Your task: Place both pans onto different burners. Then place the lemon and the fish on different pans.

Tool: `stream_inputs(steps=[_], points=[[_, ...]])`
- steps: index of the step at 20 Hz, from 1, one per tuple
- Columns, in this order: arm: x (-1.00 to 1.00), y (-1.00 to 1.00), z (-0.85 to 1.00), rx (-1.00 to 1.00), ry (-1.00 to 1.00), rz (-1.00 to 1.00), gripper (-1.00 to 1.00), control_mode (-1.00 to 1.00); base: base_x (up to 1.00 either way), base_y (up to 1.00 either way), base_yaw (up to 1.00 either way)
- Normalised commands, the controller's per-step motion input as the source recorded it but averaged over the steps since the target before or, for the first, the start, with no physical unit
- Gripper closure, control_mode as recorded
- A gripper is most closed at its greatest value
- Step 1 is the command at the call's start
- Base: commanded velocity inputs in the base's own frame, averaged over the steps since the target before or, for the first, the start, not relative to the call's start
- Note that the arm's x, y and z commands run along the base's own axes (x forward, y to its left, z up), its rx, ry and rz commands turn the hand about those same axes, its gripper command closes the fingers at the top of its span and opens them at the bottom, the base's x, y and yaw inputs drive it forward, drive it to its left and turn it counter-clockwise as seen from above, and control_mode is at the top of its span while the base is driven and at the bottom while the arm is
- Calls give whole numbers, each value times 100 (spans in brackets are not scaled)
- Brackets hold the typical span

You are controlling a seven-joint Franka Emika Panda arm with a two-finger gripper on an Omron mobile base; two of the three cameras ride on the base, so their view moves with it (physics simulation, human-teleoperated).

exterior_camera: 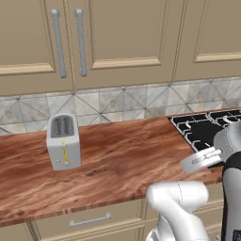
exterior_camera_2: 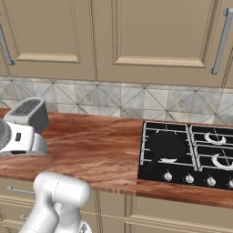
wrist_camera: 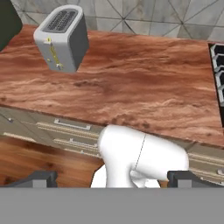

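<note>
My gripper [wrist_camera: 113, 177]: fingers [wrist_camera: 39, 178] spread wide, nothing between them, poised over counter edge [wrist_camera: 144, 127]. Toaster [exterior_camera: 64, 140] upright on wooden counter [exterior_camera: 122, 155], well apart from hob [exterior_camera_2: 182, 152]. Burners [exterior_camera_2: 215, 138] bare under grates. Pans, lemon, fish: cannot locate; judged task barely begun, hand free for first pan.

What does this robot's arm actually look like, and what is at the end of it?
The arm is built of glossy white, rounded segments with dark bands at the joints. In the hand view its gripper ends in two small dark finger tips. No cables or markings are visible.
</note>
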Motion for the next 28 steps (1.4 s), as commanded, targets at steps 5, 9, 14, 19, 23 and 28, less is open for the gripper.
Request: stream_inputs(steps=[5,9,14,19,23,28], points=[[-29,29,3,0,-6,17,-100,-100,0,0,0],[-21,0,19,1,-1,4,-100,100,-7,0,1],[0,0,0,0,0,0,-100,100,-24,-1,1],[0,0,0,0,0,0,-100,100,-18,-33,-2],[0,0,0,0,0,0,-100,100,-11,-57,-8],[0,0,0,0,0,0,-100,100,-15,-76,-5]])
